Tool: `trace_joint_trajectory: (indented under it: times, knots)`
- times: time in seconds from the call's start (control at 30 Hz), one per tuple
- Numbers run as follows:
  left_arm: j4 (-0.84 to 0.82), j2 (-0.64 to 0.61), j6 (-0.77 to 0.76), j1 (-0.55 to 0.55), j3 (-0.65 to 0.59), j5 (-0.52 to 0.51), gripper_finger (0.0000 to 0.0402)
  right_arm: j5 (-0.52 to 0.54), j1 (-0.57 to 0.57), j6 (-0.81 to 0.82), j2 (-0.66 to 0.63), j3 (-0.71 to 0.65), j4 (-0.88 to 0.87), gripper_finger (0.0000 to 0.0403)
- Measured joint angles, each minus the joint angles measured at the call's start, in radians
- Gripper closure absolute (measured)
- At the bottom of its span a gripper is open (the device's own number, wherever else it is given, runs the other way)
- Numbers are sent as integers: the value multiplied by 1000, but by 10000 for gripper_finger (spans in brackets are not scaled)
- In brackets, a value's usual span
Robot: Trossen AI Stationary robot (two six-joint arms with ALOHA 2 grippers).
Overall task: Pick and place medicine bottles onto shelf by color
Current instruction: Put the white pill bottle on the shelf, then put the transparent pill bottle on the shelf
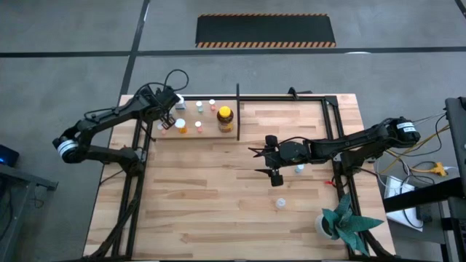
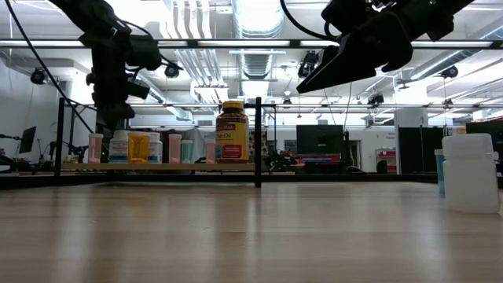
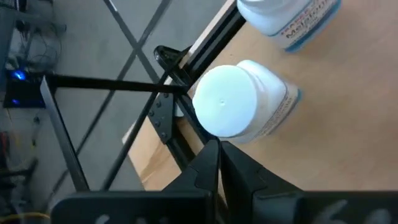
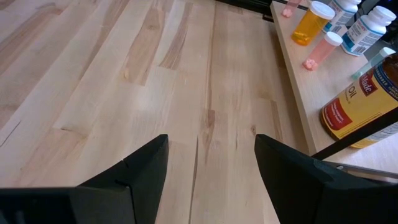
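1. Right hand [image 1: 275,163] hovers above bare tabletop [image 1: 204,204] near centre, fingers [image 4: 134,174] spread wide apart, nothing between them.
2. Left hand [image 1: 169,109] sits over the shelf's far-left end, at about 10 o'clock on the tabletop; fingers pressed together, empty, tips just above a white-capped bottle [image 3: 239,99] standing on the board.
3. Shelf [image 1: 196,131] already carries a row of small medicine bottles [image 2: 130,147] plus the amber jar [image 1: 225,118] beside the divider post [image 1: 237,109].
4. Two small bottles remain loose: one [image 1: 299,169] just beside the right hand at its 3 o'clock, one [image 1: 280,204] near 5 o'clock, short of the plant [image 1: 342,220].
5. Judgement: between placements. Next move calls for the right hand to drop over a loose bottle, straddling it.
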Motion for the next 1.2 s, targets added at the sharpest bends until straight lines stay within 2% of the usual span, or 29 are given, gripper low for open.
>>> trace_joint_trajectory:
  times: [0.1,0.27,0.43,0.57,0.7,0.9,1.03,1.2]
  knots:
    - [-14,-8,-66,-28,17,28,402,0,0,0,0,0,-1,172]
    - [-42,-54,-161,-154,62,163,402,0,0,40,0,0,-1,172]
    - [-36,-117,-250,-371,132,250,402,0,0,138,0,0,-4,172]
    - [30,-155,-302,-599,215,259,402,-5,0,241,-2,0,-6,172]
    - [258,-179,-262,-834,231,259,402,-77,3,285,-2,1,-42,172]
    - [617,-158,-120,-1097,94,258,402,-94,53,336,-2,52,-173,172]
    - [859,-100,-60,-1179,-54,257,402,-95,111,363,-2,89,-265,172]
    - [1090,-11,-28,-1195,-191,257,402,-77,190,442,-2,132,-398,172]
